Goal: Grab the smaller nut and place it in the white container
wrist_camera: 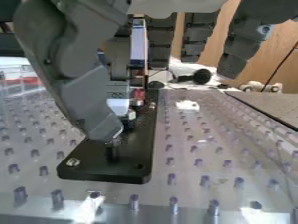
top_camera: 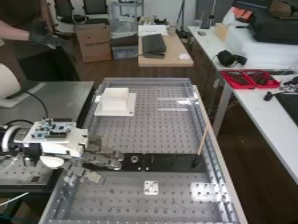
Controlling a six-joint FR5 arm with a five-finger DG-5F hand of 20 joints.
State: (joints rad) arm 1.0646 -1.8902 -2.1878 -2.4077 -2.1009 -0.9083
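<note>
In the high view the hand (top_camera: 100,158) is over the left end of the flat black bar (top_camera: 166,162), its fingers spread and fairly straight. The larger nut stands on the bar just right of the fingertips. I cannot make out the smaller nut; the fingers cover that end. The white container (top_camera: 114,104) sits farther up the bench. In the wrist view the hand (wrist_camera: 73,65) is open, its thumb bent down to a short dark post (wrist_camera: 112,151) near the end of the black bar (wrist_camera: 133,170). Whether a nut is at the thumb's tip I cannot tell.
A perforated metal plate (top_camera: 120,200) surrounds the bar, within a raised frame (top_camera: 216,145). A thin stick (top_camera: 203,135) leans near the right rail. A small white plate (top_camera: 151,188) lies below the bar. Red trays (top_camera: 249,79) stand on the side table.
</note>
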